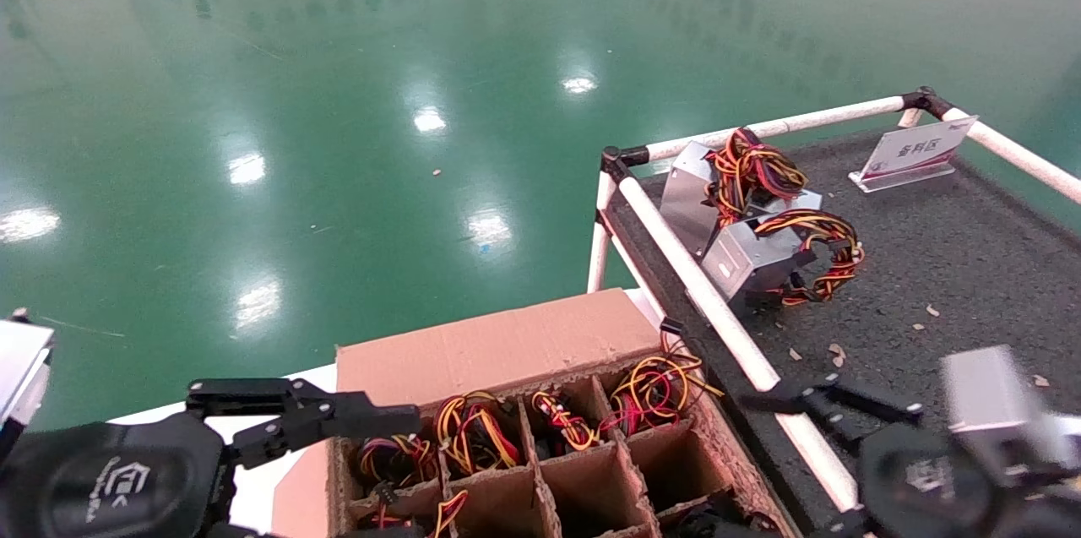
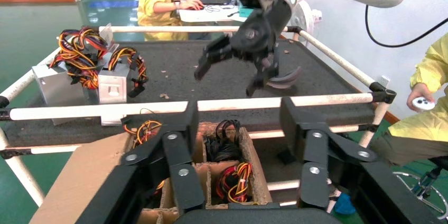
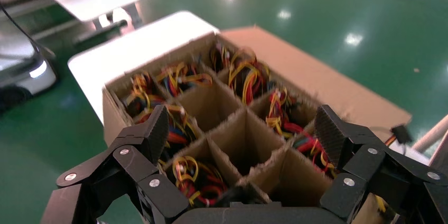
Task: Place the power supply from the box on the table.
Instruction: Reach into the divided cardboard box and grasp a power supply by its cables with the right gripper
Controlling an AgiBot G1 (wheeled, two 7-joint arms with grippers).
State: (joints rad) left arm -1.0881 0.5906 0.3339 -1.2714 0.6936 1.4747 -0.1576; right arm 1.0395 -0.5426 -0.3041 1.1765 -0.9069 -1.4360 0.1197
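Head view, left to right: left gripper parked at the near-left corner of the box, fingers partly open, nothing between them. Box next — brown cardboard grid, broad flap folded back on the far side, several cells stuffed with red, yellow and black wire bundles, two middle cells showing bare cardboard. No silver casing visible in any cell; only wiring shows, so the units presumably sit lower down. Further right, past the white pipe rail, the counter — dark and rough, scattered with cardboard crumbs. Two power supplies already resting on it near its far-left corner, touching each other, cables looped on top. Right gripper at the near edge of the counter, just above the rail, fingers apart and holding nothing; right wrist view looking down over the box grid.

Step in hand, as judged: between deliveries, going back to the box for another unit. Next move calls for lining up over a filled cell, lowering the open fingers past the cardboard dividers, and closing on metal rather than loose wire.

Writing: small white sign at the far side of the counter, characters too small to read; white logo on the left wrist housing, illegible.
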